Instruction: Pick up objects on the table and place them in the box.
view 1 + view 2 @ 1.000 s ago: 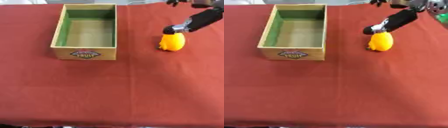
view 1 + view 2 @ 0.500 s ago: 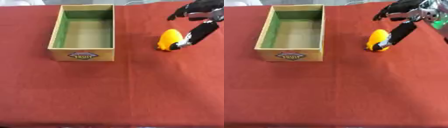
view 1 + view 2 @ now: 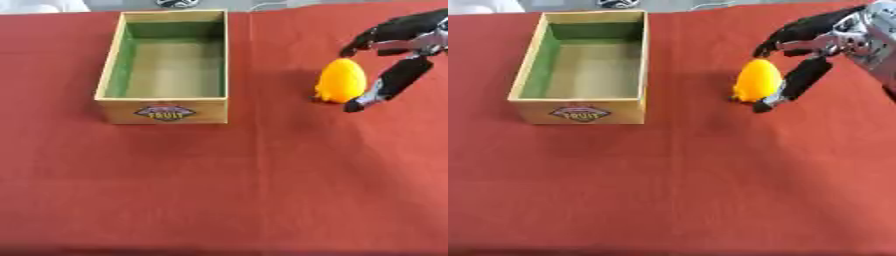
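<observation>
A green-lined wooden box [image 3: 163, 105] at 10 o'clock on the red tablecloth [image 3: 262, 185] carries a label reading "FRUIT". At 2 o'clock an orange-yellow rounded object [image 3: 340, 80] lies on the cloth; the robot's right hand [image 3: 815, 42] brackets it with spread, released fingers

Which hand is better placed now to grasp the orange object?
The right hand: its fingers are spread open around the orange object, on the side away from the box. The left hand is not in view.
</observation>
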Tool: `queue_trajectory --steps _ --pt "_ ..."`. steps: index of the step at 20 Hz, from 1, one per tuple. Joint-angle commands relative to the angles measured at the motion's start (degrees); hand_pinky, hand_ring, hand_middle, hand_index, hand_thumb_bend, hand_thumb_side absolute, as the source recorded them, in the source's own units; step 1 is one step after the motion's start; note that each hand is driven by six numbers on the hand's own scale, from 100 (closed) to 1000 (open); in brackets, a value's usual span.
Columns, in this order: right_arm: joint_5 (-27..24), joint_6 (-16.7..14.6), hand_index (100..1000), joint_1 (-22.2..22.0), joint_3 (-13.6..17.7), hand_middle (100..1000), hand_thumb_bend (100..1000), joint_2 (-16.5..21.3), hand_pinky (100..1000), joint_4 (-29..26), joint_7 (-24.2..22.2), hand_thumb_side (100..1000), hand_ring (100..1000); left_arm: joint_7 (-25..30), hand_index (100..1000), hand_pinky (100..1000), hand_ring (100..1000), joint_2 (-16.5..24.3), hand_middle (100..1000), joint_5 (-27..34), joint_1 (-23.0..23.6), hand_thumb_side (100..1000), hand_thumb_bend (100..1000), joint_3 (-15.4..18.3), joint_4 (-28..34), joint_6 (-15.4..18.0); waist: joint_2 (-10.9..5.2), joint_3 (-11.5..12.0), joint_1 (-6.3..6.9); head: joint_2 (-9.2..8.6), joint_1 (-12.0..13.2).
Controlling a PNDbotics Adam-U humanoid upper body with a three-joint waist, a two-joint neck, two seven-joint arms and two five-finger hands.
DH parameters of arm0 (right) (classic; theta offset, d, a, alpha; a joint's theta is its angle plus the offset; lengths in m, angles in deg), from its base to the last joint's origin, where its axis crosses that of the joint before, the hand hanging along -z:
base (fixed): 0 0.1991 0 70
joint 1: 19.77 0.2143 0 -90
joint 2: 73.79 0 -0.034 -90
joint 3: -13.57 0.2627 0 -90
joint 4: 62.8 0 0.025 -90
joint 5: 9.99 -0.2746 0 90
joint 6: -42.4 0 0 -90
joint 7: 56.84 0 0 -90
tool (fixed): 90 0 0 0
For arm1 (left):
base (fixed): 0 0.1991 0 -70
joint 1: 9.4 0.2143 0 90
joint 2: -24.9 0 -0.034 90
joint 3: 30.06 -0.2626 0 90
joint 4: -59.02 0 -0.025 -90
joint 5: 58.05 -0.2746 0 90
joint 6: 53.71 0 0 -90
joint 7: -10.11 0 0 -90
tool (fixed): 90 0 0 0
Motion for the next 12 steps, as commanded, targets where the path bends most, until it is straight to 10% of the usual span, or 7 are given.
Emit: queue_trajectory --steps 1,12 --pt "2.36 -0.15 1000 1.65 0.15 879 616 0.09 861 2.62 1.62 784 922 0.06 842 603 631 1.58 702 0.06 -0.64 916 151 0.13 1.08 -0.07 -0.84 0.12 0.02 -0.62 -0.18" --pt "6.86 -1.16 1000 2.84 -0.51 862 600 -2.15 847 9.34 5.32 803 914 0.06 842 603 630 1.54 702 0.14 -0.83 917 151 0.20 1.08 -0.09 -0.12 0.38 0.25 -0.93 -0.56"
